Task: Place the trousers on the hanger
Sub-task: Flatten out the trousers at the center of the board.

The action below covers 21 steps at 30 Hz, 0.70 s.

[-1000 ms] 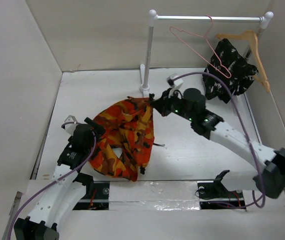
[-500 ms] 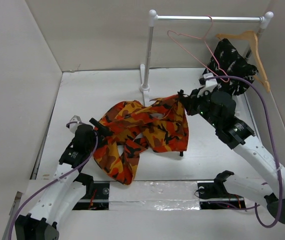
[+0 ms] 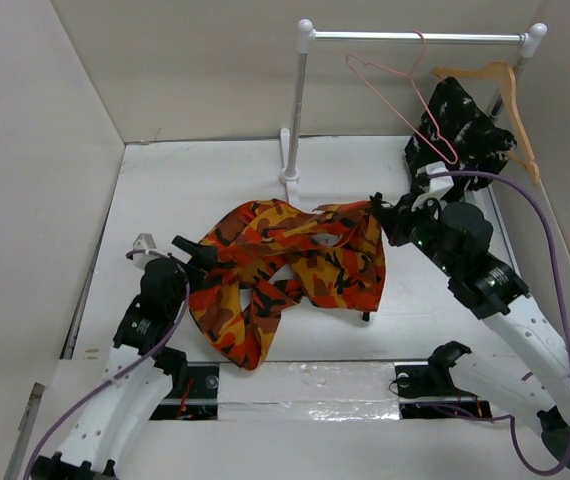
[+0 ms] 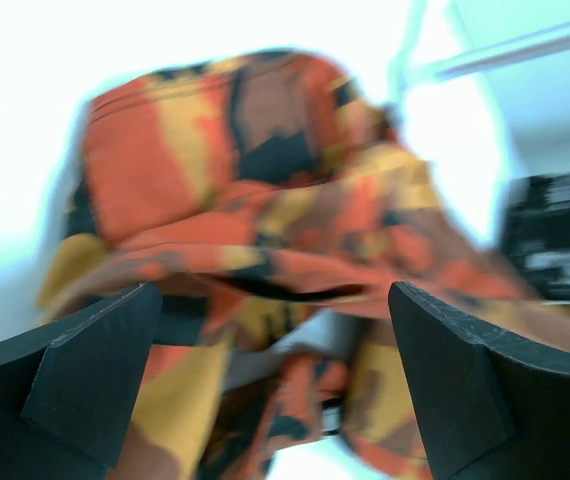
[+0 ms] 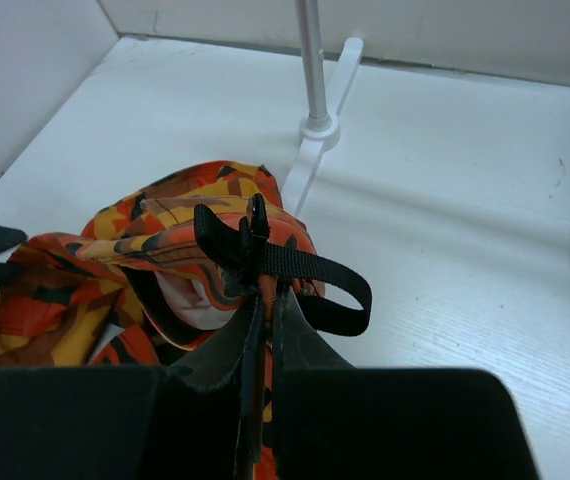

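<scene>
The orange camouflage trousers (image 3: 285, 265) lie crumpled and stretched across the middle of the table. My right gripper (image 3: 377, 212) is shut on their upper right edge, lifting it. In the right wrist view the right gripper (image 5: 265, 290) pinches orange cloth beside a black strap (image 5: 315, 270), with the trousers (image 5: 85, 260) trailing away to the left. My left gripper (image 3: 193, 255) stands open at the trousers' left edge. In the left wrist view the left gripper (image 4: 275, 390) is spread wide, with the trousers (image 4: 265, 200) just ahead of it. The pink wire hanger (image 3: 402, 112) hangs from the rail.
A white rack stands at the back, with its post (image 3: 298, 110) and rail (image 3: 415, 36). A wooden hanger (image 3: 510, 90) on the rail carries a black-and-white garment (image 3: 460, 135). The rack foot (image 5: 320, 125) is just behind the trousers. Walls close in on the left and right.
My right gripper has dragged the trousers' edge rightward, spreading the cloth out. The left jaws have widened to fully open. The pink hanger has swung slightly.
</scene>
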{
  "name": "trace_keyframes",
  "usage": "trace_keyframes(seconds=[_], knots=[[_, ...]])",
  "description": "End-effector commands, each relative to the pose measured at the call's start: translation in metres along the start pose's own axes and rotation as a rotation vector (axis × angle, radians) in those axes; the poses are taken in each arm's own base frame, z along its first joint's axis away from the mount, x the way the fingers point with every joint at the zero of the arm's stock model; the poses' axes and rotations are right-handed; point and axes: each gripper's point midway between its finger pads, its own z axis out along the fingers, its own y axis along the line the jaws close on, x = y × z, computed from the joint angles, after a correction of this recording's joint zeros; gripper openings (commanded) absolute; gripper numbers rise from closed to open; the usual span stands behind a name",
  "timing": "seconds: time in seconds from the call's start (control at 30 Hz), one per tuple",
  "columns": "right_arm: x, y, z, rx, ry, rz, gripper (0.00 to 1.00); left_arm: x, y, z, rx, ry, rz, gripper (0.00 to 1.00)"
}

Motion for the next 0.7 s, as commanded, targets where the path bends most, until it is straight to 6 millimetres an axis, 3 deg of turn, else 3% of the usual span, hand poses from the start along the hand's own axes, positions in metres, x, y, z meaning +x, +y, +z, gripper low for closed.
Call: trace_keyframes(seconds=[0.0,0.1,0.33,0.43,0.67], knots=[[0.008,-0.006,-0.001,0.015,-0.009,0.003,0.0,-0.021,-0.026,-0.014,0.143,-0.1,-0.091,0.99],[0.024,-0.008,0.001,0.016,0.025,-0.001,0.0,-0.016,-0.016,-0.011,0.106,-0.09,-0.121,0.99],[0.033,-0.004,-0.002,-0.02,0.04,-0.002,0.0,0.023,-0.009,0.019,-0.015,0.134,-0.05,0.99],[0.031,-0.004,-0.002,-0.018,0.028,-0.005,0.0,0.022,-0.011,0.021,-0.024,0.137,-0.045,0.99],[0.032,-0.005,-0.004,-0.011,0.025,-0.006,0.0,0.016,0.009,0.013,-0.088,0.082,-0.035,0.99]])
